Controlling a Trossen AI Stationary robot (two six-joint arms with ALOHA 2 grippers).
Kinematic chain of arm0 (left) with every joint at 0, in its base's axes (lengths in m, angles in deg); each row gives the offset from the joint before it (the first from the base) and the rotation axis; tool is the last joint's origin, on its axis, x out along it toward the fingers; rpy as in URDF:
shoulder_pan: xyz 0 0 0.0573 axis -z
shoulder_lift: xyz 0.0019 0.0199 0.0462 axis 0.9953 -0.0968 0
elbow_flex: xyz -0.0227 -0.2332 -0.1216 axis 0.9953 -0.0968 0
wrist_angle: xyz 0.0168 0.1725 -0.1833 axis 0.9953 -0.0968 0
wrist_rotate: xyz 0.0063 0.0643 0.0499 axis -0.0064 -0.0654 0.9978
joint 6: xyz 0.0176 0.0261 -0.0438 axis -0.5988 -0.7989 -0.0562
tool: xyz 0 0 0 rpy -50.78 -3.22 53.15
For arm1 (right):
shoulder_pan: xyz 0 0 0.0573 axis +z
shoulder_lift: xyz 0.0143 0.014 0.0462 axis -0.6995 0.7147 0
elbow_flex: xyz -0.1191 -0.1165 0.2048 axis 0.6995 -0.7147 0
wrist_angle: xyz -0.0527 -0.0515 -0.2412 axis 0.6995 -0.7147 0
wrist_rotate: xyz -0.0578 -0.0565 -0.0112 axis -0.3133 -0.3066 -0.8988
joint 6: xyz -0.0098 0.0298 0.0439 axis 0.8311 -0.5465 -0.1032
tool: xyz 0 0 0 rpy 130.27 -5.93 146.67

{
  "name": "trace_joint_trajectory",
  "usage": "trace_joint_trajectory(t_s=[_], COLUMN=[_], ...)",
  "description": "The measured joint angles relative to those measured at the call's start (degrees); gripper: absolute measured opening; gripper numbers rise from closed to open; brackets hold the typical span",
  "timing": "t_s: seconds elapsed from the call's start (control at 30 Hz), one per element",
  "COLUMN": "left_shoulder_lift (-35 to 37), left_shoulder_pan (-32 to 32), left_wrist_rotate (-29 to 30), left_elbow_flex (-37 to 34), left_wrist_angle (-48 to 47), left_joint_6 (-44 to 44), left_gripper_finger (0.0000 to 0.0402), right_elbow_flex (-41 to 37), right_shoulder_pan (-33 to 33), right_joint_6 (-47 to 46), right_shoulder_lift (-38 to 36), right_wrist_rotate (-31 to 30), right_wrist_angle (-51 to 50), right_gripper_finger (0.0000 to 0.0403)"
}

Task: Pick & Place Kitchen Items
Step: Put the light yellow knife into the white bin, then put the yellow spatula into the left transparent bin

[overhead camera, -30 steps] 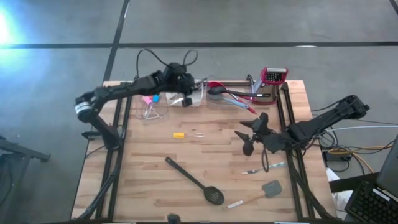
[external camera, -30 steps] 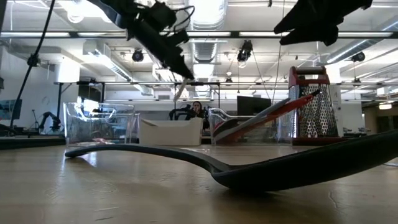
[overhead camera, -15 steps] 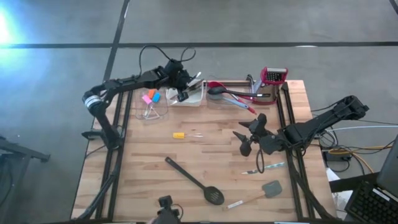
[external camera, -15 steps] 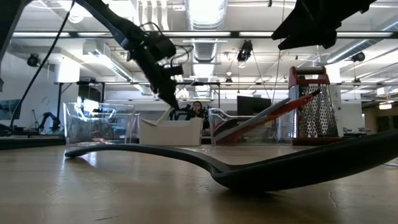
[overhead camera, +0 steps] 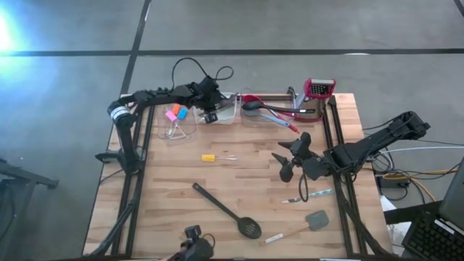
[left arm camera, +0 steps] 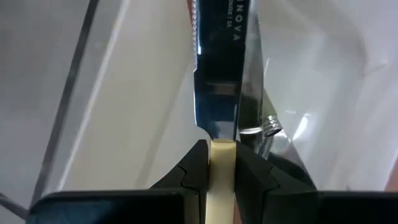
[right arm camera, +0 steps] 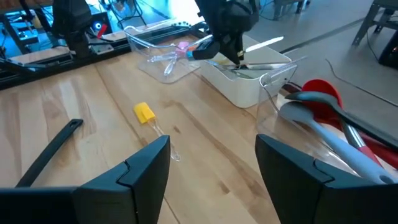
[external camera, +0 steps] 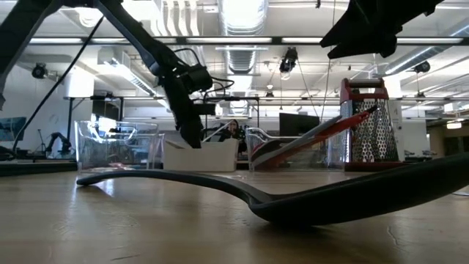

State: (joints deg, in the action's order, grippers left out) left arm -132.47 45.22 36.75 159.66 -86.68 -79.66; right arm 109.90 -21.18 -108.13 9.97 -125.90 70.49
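My left gripper point(overhead camera: 211, 113) is shut on a knife with a cream handle and a serrated steel blade point(left arm camera: 217, 74), low over the white tray point(overhead camera: 226, 110) at the table's far side. It also shows in the low view point(external camera: 187, 132) and the right wrist view point(right arm camera: 225, 38). My right gripper point(overhead camera: 288, 164) is open and empty, above the table right of centre. A yellow-handled small tool point(overhead camera: 210, 157), a black slotted spoon point(overhead camera: 228, 212), a small thin knife and a grey spatula point(overhead camera: 313, 220) lie flat on the wood. My left gripper pinches the knife's cream handle point(left arm camera: 222, 177) between its two fingers, just behind the blade. The fingers slant down from above, and the knife runs on ahead of them. The blade reaches out over the white tray's inside point(left arm camera: 323, 93); its tip is out of the picture.
A clear bin point(overhead camera: 176, 122) with pink and blue pieces stands left of the tray. Another clear bin point(overhead camera: 270, 110) to the tray's right holds red and grey spoons. A red-topped grater point(overhead camera: 319, 88) stands at the far right corner. Other metal pieces point(right arm camera: 264, 65) lie in the tray.
My left gripper has gone down with the knife, from well above the white tray to just over its rim, and a little toward the table's far edge. It has stayed shut on the handle. My right arm has kept still.
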Motion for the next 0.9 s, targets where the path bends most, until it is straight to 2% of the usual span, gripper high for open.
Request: trace_joint_trajectory(t_s=[0.27, 0.33, 0.5, 0.6, 0.8, 0.9], left_shoulder_lift=[-0.6, -0.6, -0.4, 0.0, 2.7, 5.4], left_shoulder_pan=[0.0, 0.0, -0.1, 0.0, 0.1, 0.4], left_wrist_rotate=[0.3, 0.4, 0.8, 1.1, 8.7, 9.1], left_elbow_flex=[0.0, 0.0, 0.0, 0.1, 1.3, 2.5], left_wrist_angle=[-0.2, 0.1, 1.4, 1.4, 0.4, -1.2], left_joint_6=[-2.6, -3.1, -3.2, -3.4, -4.5, -3.9], left_gripper_finger=[0.0051, 0.0075, 0.0167, 0.0200, 0.0217, 0.0217], right_elbow_flex=[0.0, 0.0, 0.0, 0.0, 0.0, 0.0], right_shoulder_pan=[0.0, 0.0, 0.0, 0.0, 0.0, 0.0], right_joint_6=[0.0, 0.0, 0.0, 0.0, 0.0, 0.0], right_shoulder_lift=[0.0, 0.0, 0.0, 0.0, 0.0, 0.0], right_wrist_rotate=[0.0, 0.0, 0.0, 0.0, 0.0, 0.0], right_wrist_angle=[0.0, 0.0, 0.0, 0.0, 0.1, 0.1], right_gripper_finger=[0.0226, 0.0226, 0.0226, 0.0226, 0.0226, 0.0226])
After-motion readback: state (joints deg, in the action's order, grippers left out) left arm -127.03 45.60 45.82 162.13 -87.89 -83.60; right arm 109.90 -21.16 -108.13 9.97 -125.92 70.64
